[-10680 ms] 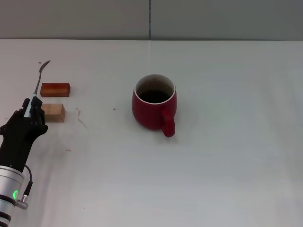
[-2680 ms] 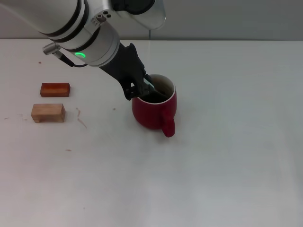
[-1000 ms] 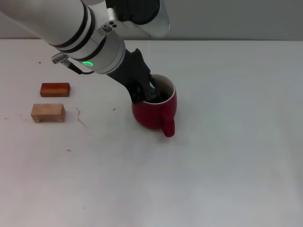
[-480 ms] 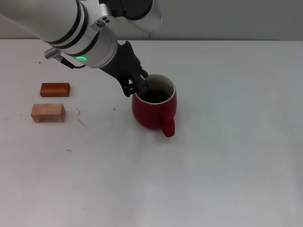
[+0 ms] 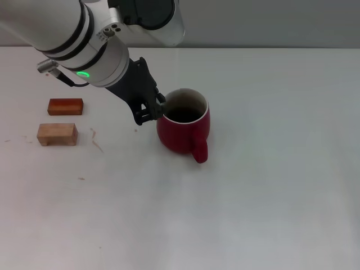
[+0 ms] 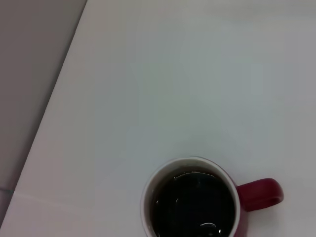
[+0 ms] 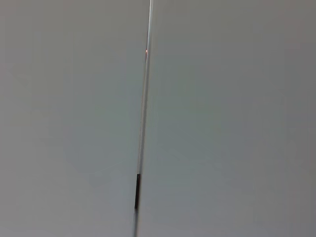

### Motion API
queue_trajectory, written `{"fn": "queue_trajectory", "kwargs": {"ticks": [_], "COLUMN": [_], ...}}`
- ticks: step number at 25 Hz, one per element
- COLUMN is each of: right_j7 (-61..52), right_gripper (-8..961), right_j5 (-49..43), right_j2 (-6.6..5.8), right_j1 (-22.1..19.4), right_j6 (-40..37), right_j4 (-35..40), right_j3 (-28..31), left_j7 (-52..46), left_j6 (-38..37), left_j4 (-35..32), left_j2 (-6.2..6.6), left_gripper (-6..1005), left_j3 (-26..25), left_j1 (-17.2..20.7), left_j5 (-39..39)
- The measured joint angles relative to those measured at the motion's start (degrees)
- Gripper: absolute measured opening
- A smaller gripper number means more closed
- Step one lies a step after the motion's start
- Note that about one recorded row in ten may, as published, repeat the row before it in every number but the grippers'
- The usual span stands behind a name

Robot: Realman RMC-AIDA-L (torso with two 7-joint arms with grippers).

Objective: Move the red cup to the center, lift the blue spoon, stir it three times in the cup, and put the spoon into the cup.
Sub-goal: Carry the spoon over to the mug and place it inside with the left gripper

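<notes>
Red cup [image 5: 183,129]: rounded, glossy dark-red ceramic; pale rim; one thick red handle turned toward the robot; upright on the white table [image 5: 270,185], near the middle.
Cup interior: dark, shiny, with small glints in the left wrist view [image 6: 193,205]; contents not identifiable; something slim and pale near the inner wall, too faint to name.
Blue spoon: not clearly visible in any view; cannot tell whether inside the cup or hidden by the gripper.
Left gripper [image 5: 151,110]: black, matte, at the cup's left rim, touching or just beside it; fingers' spread not readable from the head view, own fingers not shown in the wrist view; cannot tell if pinching anything.
Left arm [image 5: 84,39]: smooth white casing, black bands, green light ring; reaching in from the upper left.
Right gripper: out of sight; right wrist view only a plain grey wall [image 7: 222,118] with a thin vertical seam.
Red-brown block [image 5: 65,106]: small, rectangular, glossy; well left of the cup.
Pale wooden block [image 5: 57,134]: rectangular, raw wood grain; just in front of the red-brown block, apart from it.
Table surface: matte white, a few faint marks near the blocks.
</notes>
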State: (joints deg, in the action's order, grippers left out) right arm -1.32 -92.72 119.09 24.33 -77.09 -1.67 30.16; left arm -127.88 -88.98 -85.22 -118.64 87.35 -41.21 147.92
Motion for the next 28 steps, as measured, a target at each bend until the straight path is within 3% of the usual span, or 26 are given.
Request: {"fn": "queue_trajectory", "kwargs": {"ticks": [11,28], "right_j7": [0.0,0.0], "right_gripper": [671,670], "right_j5": [0.0,0.0], "right_j2": [0.0,0.0], "right_j1": [-0.5,-0.8], "right_j6": [-0.4,-1.0], "right_j4": [0.0,0.0], "right_j3": [-0.6,-0.7], "left_j7": [0.0,-0.1], "left_j6": [0.0,8.9], "left_j4": [-0.7,1.8], "left_j2": [-0.19,-0.16], "left_gripper": [162,162], "left_j3": [0.4,2.4], "left_j1": [-0.1,1.7], "left_j5": [-4.0,-4.2]}}
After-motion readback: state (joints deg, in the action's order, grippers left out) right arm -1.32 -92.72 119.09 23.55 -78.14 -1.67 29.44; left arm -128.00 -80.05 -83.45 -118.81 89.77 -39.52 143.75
